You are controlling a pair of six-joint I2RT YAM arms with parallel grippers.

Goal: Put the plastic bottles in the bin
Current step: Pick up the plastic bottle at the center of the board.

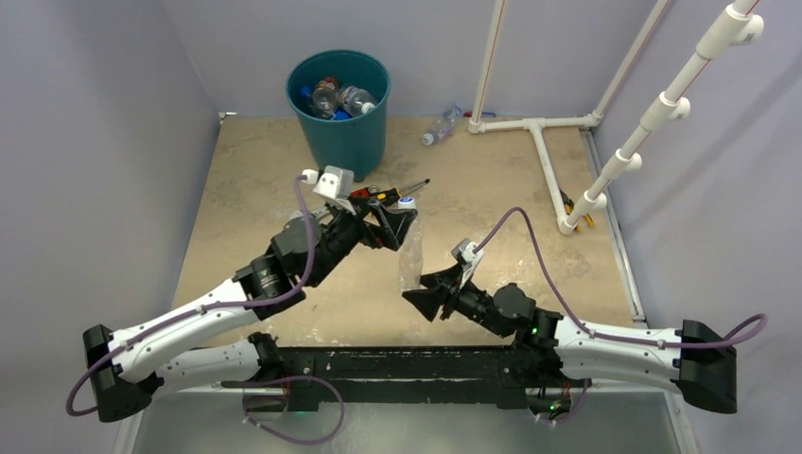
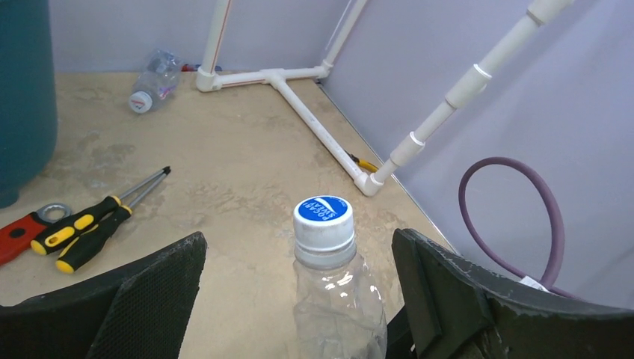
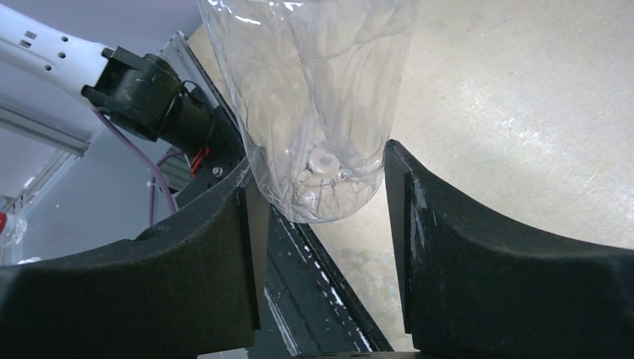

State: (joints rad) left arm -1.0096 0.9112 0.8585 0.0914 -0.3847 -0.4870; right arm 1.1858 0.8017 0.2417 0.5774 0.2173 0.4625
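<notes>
The blue-capped bottle is sitting neck-first between the left gripper, whose jaws are gaping wide and not touching it. The right gripper is pinching its base.

The bottle is thin clear plastic, glossy and creased. The finger pads look matt black, perhaps foam. The tabletop is matt, mottled beige.

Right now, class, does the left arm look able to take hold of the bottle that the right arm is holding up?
Probably yes. The left fingers stand open on either side of the blue-capped neck of the bottle, with nothing between, and the right fingers grip only its base.
</notes>
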